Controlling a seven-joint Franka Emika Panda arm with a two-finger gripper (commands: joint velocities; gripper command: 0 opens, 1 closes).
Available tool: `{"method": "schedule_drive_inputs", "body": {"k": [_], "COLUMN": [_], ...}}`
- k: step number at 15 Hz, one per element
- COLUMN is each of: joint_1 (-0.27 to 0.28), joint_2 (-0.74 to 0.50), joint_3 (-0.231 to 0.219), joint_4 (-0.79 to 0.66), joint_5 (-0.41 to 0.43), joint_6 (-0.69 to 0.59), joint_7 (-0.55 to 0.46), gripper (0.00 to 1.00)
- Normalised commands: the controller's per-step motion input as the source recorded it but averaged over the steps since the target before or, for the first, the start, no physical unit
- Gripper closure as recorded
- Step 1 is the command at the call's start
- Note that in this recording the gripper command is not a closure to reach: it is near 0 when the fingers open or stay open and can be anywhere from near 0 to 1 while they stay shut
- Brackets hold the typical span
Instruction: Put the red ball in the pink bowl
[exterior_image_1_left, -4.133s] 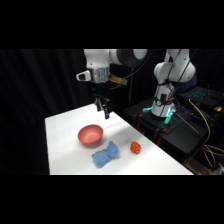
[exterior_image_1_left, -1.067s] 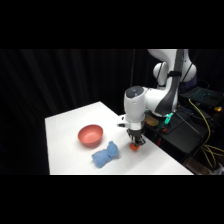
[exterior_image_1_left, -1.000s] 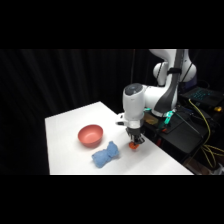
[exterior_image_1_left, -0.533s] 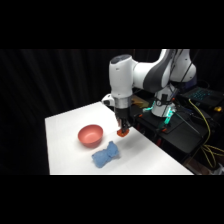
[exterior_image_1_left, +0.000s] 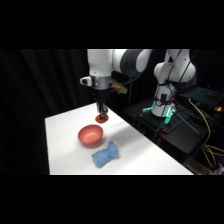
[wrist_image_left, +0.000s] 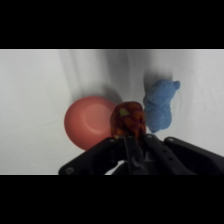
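My gripper (exterior_image_1_left: 102, 117) hangs in the air just above the far right rim of the pink bowl (exterior_image_1_left: 90, 135), shut on the red ball (exterior_image_1_left: 102, 119). In the wrist view the red ball (wrist_image_left: 128, 120) shows bumpy and speckled between the fingers, close to the lens. It overlaps the right edge of the pink bowl (wrist_image_left: 88, 123) on the table below. The bowl holds nothing.
A lumpy blue soft toy lies on the white table (exterior_image_1_left: 145, 155) in front of the bowl, to its right; in the wrist view the blue toy (wrist_image_left: 160, 102) lies right of the ball. Dark equipment with cables (exterior_image_1_left: 200, 112) stands beyond the table's right edge.
The gripper came down on the ball at the table's right, shut on it, lifted it and carried it left to the bowl's far rim.
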Motion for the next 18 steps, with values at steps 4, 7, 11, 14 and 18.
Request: {"method": "schedule_drive_inputs", "body": {"k": [4,7,11,14,18], "joint_1": [-0.082,-0.050,-0.036,-0.042,-0.028], "joint_2": [0.37,0.38,0.25,0.18,0.14], "joint_3": [-0.075,-0.049,-0.030,-0.010,0.011], "joint_4": [0.43,0.36,0.26,0.23,0.24], "joint_5": [-0.050,0.033,0.083,0.151,0.159], "joint_6": [-0.06,0.03,0.04,-0.01,-0.05], "joint_7": [-0.10,-0.17,-0.22,-0.25,-0.23], "gripper": [0.06,0.07,0.08,0.00,0.00]}}
